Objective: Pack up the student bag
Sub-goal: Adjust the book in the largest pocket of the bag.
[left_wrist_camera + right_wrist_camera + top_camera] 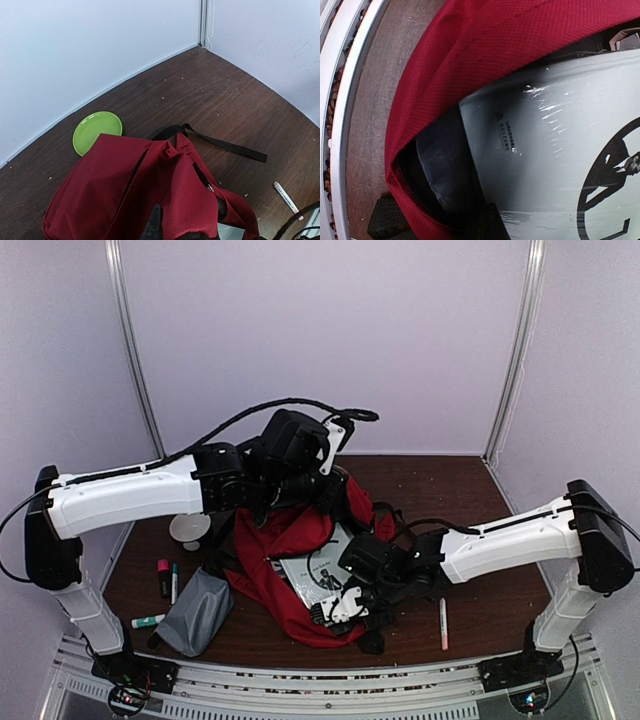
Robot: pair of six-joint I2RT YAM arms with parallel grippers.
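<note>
Two arms meet at the student bag (285, 540), which lies open in the middle of the table (450, 490). The left gripper (154, 226) is pressed together on red fabric at the bag's top. The right gripper (338, 608) is closed at the near edge of a book (318, 568) (wrapped in clear film) in the opening; whether it pinches the book, I cannot tell.

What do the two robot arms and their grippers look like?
The left arm and right arm have long white shells and black joint blocks. A black cable loops above the left one. The right gripper is black and white; the left gripper looks black.
</note>
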